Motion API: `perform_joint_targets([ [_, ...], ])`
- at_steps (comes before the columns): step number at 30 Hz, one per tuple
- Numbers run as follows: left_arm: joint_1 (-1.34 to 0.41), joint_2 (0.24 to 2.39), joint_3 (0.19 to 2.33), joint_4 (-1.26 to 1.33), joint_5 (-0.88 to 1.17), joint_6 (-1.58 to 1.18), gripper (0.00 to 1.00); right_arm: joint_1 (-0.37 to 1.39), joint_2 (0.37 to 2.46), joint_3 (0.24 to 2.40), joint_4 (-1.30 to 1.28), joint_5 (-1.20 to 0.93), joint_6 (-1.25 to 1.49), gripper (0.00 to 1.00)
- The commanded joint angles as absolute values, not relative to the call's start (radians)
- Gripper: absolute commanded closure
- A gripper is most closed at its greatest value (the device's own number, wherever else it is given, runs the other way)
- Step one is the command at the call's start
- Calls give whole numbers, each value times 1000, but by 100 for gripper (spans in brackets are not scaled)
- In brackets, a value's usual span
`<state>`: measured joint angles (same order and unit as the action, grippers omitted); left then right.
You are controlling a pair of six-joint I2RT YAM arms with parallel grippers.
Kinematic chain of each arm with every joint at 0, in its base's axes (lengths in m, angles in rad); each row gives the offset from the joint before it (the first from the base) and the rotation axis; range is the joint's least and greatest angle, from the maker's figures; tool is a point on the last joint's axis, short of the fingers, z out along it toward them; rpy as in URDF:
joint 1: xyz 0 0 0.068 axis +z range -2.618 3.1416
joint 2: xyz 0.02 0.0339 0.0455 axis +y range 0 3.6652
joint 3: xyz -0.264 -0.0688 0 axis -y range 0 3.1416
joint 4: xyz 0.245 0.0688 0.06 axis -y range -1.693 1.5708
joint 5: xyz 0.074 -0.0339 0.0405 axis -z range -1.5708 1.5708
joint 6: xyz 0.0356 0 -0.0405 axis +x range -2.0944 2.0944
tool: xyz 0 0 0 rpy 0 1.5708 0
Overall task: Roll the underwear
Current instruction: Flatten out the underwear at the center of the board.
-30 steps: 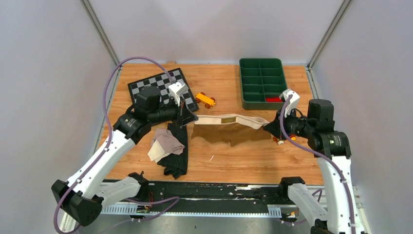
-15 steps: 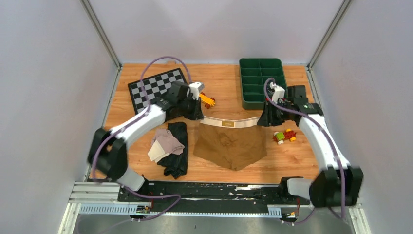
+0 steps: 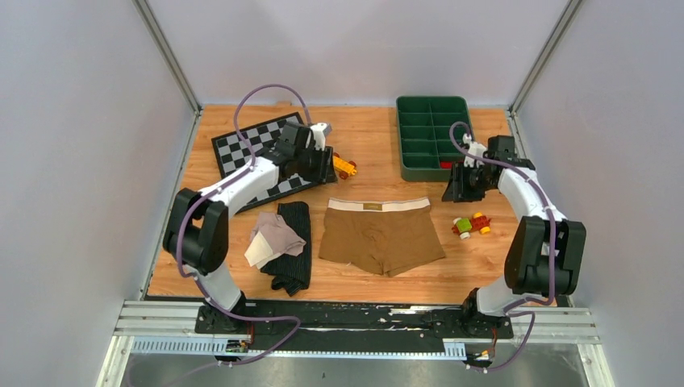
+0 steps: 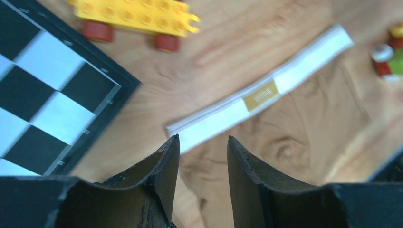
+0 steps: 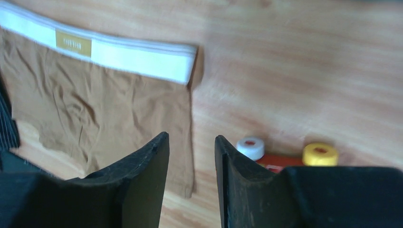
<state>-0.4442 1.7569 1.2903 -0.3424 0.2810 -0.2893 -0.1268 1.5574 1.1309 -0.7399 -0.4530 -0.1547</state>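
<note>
1. a checkered mat (image 3: pixel 242 149) lies at the far left of the table (image 3: pixel 371 129). the left arm reaches across its near corner.
2. a yellow car (image 3: pixel 343 165) sits just beside that corner of the mat, between the mat and the tan briefs' waistband.
3. a green tray (image 3: pixel 401 137) with many compartments stands at the far right. the right arm passes in front of its near right corner.
4. a block toy (image 3: pixel 472 224) in green, yellow and red lies near the right side of the tan briefs, apart from the cloth.
5. the tan briefs (image 3: pixel 381 238) lie spread flat in the middle of the table, cream waistband to the far side, leg openings toward the arms, with light creases in the cloth.
6. the black pair (image 3: pixel 294 258) lies bunched lengthwise just left of the tan briefs. the pink pair (image 3: pixel 274 238) sits crumpled on its left edge.
7. the left gripper (image 4: pixel 202 152) hangs near the waistband's left end, fingers parted by a modest gap and empty.
8. the right gripper (image 5: pixel 191 156) hangs just beside the waistband's right end, fingers likewise parted and gripping nothing.
</note>
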Motion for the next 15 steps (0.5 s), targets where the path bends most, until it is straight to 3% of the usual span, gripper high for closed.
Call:
perform_joint_targets([
  [1, -455, 1672, 1192, -328, 545, -254, 52, -118, 1486, 1031, -805, -520, -223, 62],
  [8, -456, 1598, 1049, -313, 616, -270, 54, -112, 1470, 1003, -796, -563, -212, 79],
  [15, -456, 1602, 968, -275, 579, -324, 54, -16, 1504, 1019, -812, -528, -333, 83],
])
